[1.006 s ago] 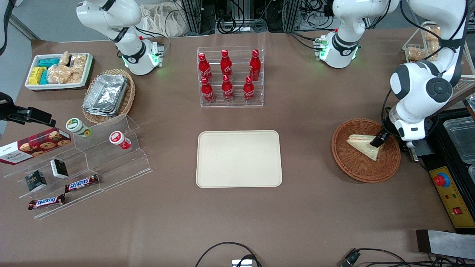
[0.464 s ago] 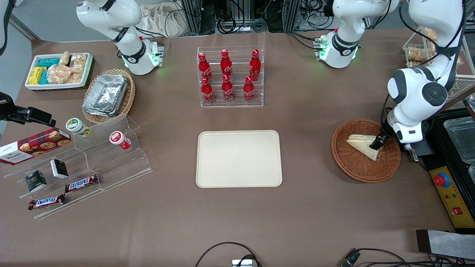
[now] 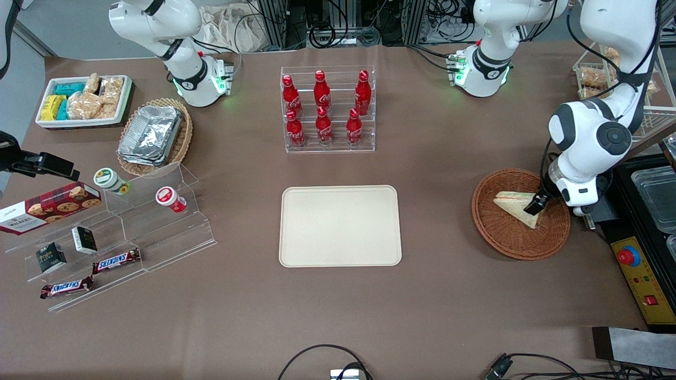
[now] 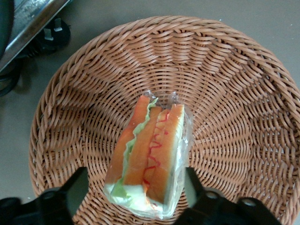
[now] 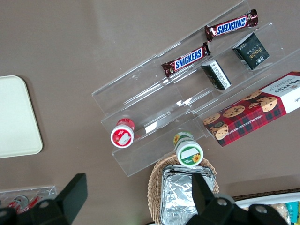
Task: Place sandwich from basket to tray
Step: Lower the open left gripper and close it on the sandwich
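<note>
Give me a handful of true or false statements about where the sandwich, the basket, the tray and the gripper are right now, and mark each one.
1. The sandwich lies in the basket. True.
2. The tray already holds the sandwich. False: nothing lies on the tray; the sandwich is in the basket.
3. The gripper is over the basket, its jaws open on either side of the sandwich. True.
4. The sandwich is unwrapped. False: it sits in clear wrap.
5. The basket stands toward the parked arm's end of the table. False: it stands toward the working arm's end, beside the tray.
</note>
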Motion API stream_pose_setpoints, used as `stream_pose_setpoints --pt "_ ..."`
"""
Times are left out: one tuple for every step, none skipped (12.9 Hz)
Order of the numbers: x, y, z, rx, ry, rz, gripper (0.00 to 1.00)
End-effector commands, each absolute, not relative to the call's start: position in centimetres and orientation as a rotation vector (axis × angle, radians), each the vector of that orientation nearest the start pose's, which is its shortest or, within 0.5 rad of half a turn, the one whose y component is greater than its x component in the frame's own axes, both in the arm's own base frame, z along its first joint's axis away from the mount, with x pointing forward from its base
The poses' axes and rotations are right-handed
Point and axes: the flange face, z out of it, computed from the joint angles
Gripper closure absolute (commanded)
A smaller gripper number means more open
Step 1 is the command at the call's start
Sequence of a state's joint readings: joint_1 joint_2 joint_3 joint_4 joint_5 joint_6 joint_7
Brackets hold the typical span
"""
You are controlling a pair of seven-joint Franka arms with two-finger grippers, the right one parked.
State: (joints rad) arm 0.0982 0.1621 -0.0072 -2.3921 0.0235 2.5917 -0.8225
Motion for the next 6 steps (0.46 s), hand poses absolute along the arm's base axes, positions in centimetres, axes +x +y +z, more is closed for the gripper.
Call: stream_pose_setpoints --pt "50.34 4.58 25.32 -2.830 -1.383 -0.090 0.75" --pt "50.33 4.66 25.32 -2.829 -1.385 -0.090 0.89" --pt "50.38 4.74 25.37 -2.829 -1.385 -0.092 0.95" --pt "50.39 4.66 25.44 -2.830 -1.383 -0.092 0.97" --pt "50.46 4.59 25.64 -2.833 -1.379 -0.097 0.97" --pt "50.60 4.61 25.98 -2.835 -1.378 -0.102 0.97"
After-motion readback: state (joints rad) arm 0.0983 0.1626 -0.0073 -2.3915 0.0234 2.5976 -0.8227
